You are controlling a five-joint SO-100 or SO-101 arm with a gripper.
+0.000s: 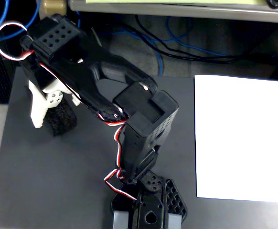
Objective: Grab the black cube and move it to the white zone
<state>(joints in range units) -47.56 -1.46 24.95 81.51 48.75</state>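
one gripper (50, 114) down over black cube (62, 118), fingers seemingly open at it for grasp; white zone (239, 138) well apart, at right in fixed view.

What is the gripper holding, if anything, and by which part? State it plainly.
Nothing yet; the gripper seems open at the black cube, at its upper end, white finger on its left; the arm hides any contact.
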